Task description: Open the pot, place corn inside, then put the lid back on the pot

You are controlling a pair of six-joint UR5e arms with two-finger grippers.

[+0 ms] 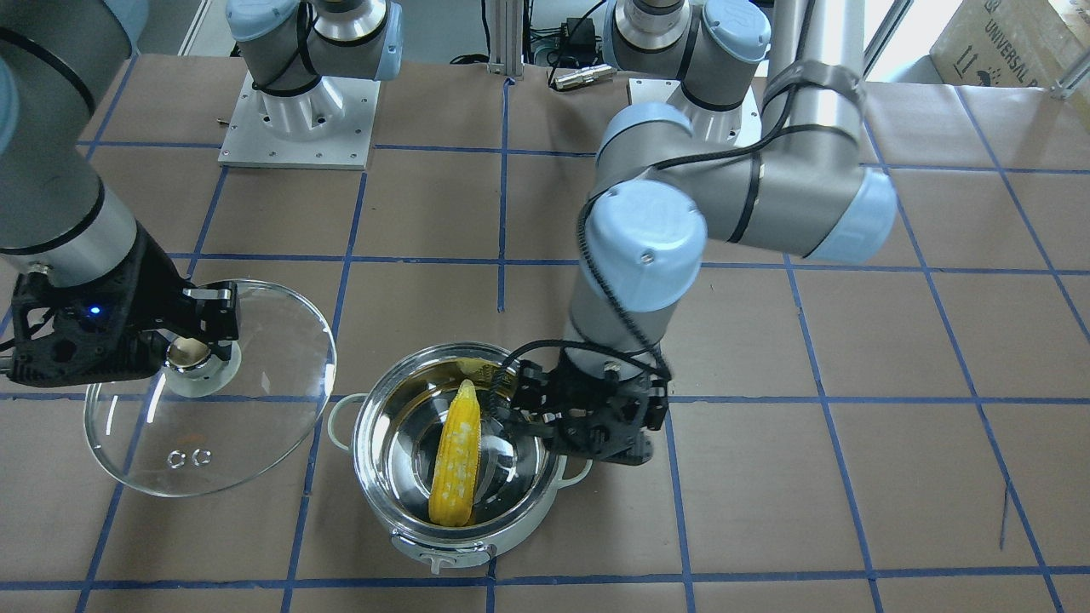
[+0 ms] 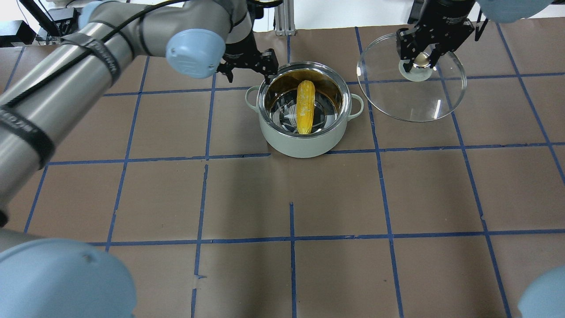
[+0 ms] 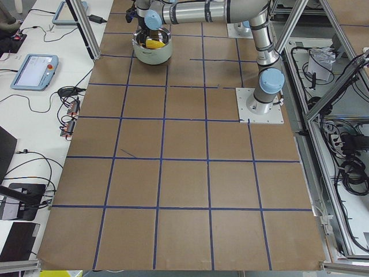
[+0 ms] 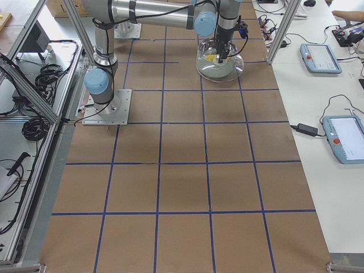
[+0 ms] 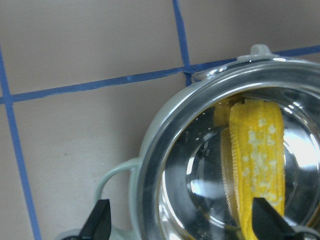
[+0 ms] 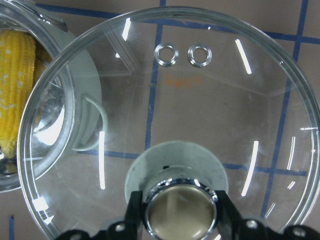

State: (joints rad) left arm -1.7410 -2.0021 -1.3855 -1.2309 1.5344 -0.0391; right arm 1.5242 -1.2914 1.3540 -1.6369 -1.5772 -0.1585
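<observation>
In pot (image 2: pixel 300 143): corn (image 2: pixel 305 106), flat on btm. Pot uncovered, at desk (image 2: pixel 282 198) far edge opp. robot, approx. mid-length. Just beside, twd desk's R end: lid (image 2: pixel 419 101), knob (image 6: pixel 180 212) pinched in R gripper (image 2: pixel 421 62). Over pot's L rim: L gripper (image 5: pixel 182 222), spread wide, nothing in it.

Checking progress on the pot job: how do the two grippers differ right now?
The right gripper is shut on the lid; the left gripper is open and empty. The right holds it beside the pot; the left hangs over the pot's rim, the corn lying inside. Both are black and two-fingered.
</observation>
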